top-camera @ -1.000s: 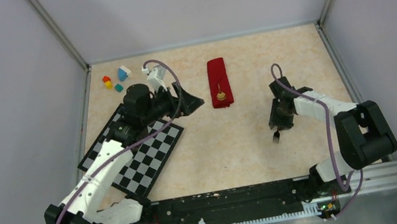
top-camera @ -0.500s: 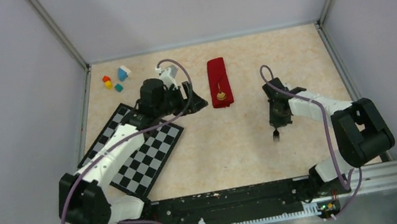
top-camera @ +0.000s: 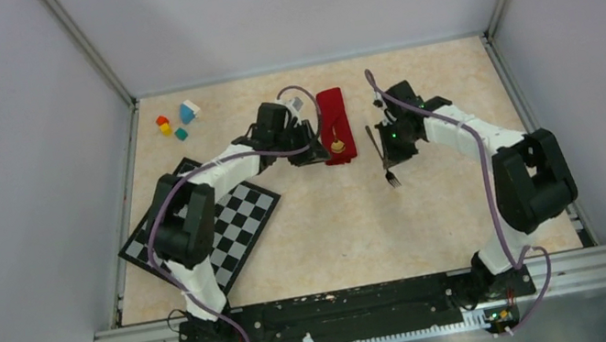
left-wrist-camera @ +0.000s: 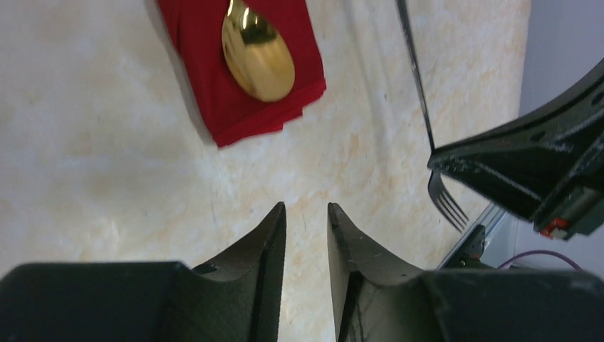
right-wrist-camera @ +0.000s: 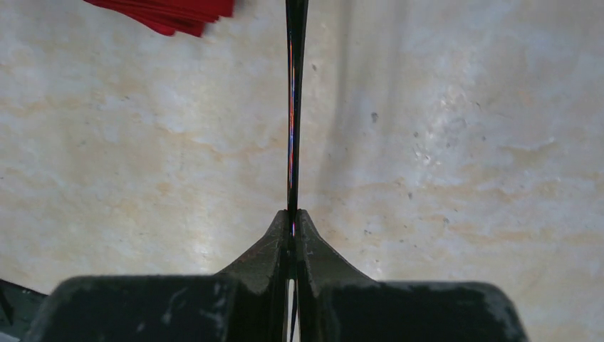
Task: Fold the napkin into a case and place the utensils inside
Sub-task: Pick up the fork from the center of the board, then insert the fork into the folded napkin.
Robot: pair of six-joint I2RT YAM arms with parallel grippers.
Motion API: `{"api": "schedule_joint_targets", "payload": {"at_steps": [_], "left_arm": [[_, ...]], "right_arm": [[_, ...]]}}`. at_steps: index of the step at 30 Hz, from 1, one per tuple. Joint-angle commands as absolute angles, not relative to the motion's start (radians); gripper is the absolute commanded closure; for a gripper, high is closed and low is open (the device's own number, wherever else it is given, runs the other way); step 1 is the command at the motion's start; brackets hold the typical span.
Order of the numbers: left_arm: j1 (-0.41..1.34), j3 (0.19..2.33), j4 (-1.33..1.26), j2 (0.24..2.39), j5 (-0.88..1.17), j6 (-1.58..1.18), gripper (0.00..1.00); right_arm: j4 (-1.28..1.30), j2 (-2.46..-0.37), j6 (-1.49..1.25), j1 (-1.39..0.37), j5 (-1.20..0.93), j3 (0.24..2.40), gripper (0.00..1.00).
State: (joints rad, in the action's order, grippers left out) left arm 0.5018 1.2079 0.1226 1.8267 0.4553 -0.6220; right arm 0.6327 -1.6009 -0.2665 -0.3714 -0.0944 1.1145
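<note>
Your napkin [top-camera: 332,115] is folded with the spoon [left-wrist-camera: 258,50] on it; only the fork [right-wrist-camera: 291,107], clamped in your right gripper [right-wrist-camera: 293,217], remains to go in, your left gripper [left-wrist-camera: 307,214] slightly parted, empty.

The case [top-camera: 333,124] is showing plain bright red, and the spoon [left-wrist-camera: 258,50] bowl on it is gleaming gold. The fork [right-wrist-camera: 292,107] is reading dark, with a rainbow streak. The mat [top-camera: 238,224] is displaying black-and-white checks, the table [top-camera: 336,221] is showing mottled beige, and the small blocks [top-camera: 181,133] are showing red, yellow, teal and blue-white.
</note>
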Motion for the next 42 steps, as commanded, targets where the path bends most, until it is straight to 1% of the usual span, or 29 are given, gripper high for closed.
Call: {"api": "schedule_joint_targets", "payload": {"at_steps": [1,3,7,14,42], "left_arm": [[0.499,1.365,0.097,1.923,0.464,-0.623,0.71],[0.499,1.394,0.094,1.964,0.465,-0.63,0.76],[0.499,1.438,0.095,2.027,0.453,-0.63,0.82],[0.498,1.475,0.106,2.094,0.425,-0.615,0.87],[0.499,1.374,0.062,2.14,0.412,-0.606,0.92]], "right_arm": [[0.733,-1.685,-0.247,-0.377,-0.233,1.271,1.0],[0.758,-1.706,-0.252,-0.377,-0.228,1.31,1.0],[0.78,-1.758,-0.25,-0.383,-0.249,1.373,1.0],[0.781,-1.827,-0.269,-0.403,-0.253,1.437,1.0],[0.775,-2.035,-0.363,-0.413,-0.205,1.636,1.0]]}}
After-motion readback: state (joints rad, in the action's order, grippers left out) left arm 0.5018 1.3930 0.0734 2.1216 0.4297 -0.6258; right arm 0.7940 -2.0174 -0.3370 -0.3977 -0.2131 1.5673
